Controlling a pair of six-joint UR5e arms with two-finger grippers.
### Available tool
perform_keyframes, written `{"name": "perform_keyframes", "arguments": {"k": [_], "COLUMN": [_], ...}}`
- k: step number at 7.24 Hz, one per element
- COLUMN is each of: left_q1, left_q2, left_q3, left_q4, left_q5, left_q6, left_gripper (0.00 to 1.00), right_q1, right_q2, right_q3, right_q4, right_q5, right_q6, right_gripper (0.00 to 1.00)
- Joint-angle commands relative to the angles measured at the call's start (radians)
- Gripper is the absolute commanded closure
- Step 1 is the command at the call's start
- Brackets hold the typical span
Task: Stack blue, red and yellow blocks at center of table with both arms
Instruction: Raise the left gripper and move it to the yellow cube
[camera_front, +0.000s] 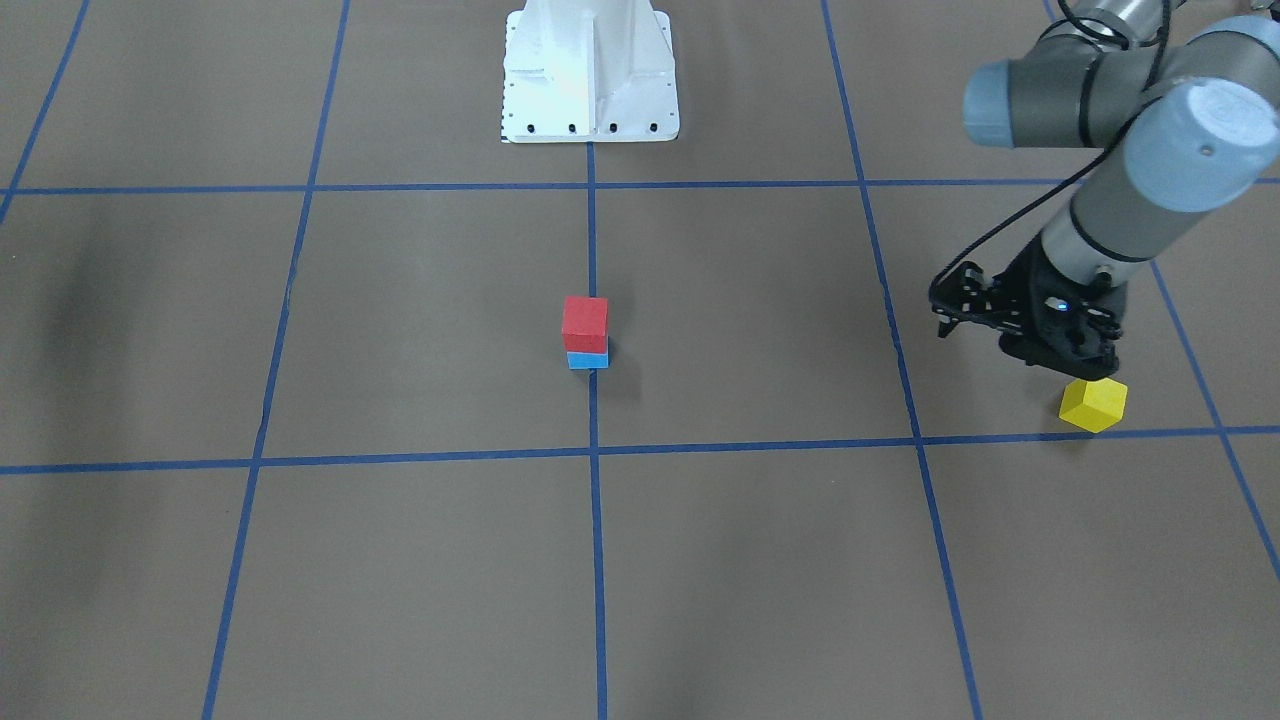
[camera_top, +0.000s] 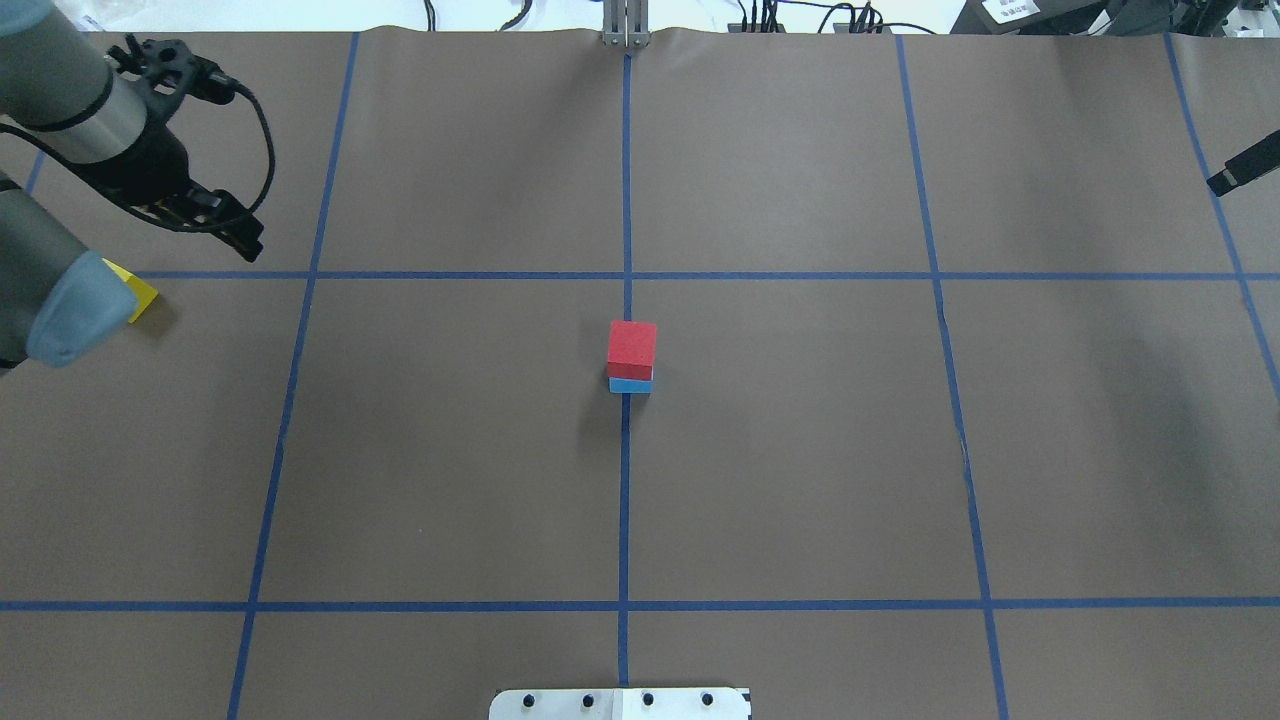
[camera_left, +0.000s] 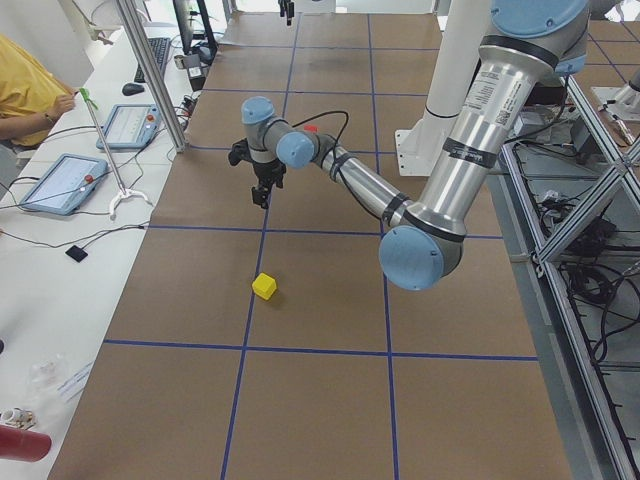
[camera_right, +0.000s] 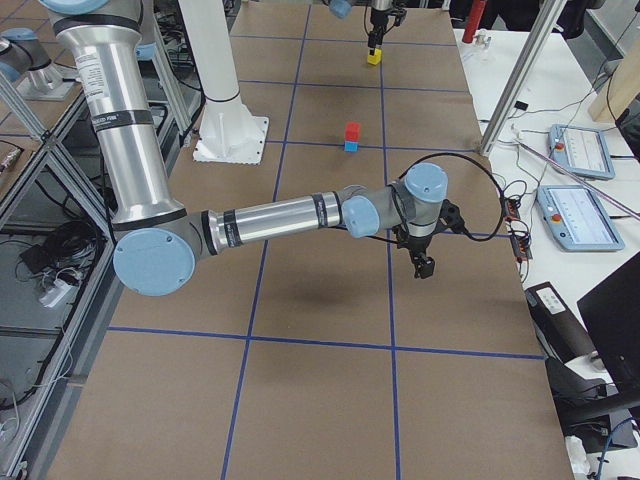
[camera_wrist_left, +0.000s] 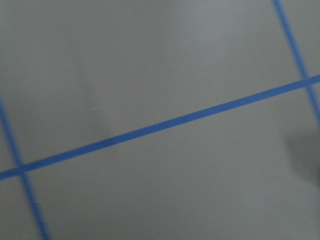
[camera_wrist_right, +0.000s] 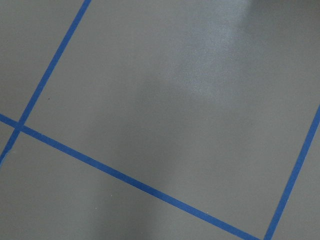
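Observation:
A red block sits on top of a blue block at the table's centre, on the central blue tape line; the stack also shows in the overhead view. A yellow block lies alone on the table on my left side, partly hidden by my arm in the overhead view. My left gripper hangs above the table, just beyond the yellow block and apart from it; I cannot tell how its jaws stand. My right gripper hangs at the far right edge, holding nothing; its state is unclear.
The robot's white base stands at the table's edge on the centre line. Brown paper with blue tape grid lines covers the table. Both wrist views show only bare paper and tape. Operator tablets lie on a side bench.

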Motion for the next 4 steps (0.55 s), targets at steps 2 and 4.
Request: {"name": "perform_keyframes", "arguments": {"k": [2,4], "left_q1": [-0.058,-0.058], "left_q2": [0.115,0.126], "left_q3": [0.145,0.286], "left_q4": [-0.203,-0.387], "left_q5": [-0.013,-0.028], "left_q6": [0.219,0.224], "left_gripper": [0.00,0.00], "right_q1": [0.000,0.000], "right_q2": [0.000,0.000], "right_q3": [0.000,-0.002], "right_q4": [-0.001,-0.001], "right_q5": [0.000,0.000], "right_q6": [0.001,0.001], "right_gripper": [0.00,0.00]}}
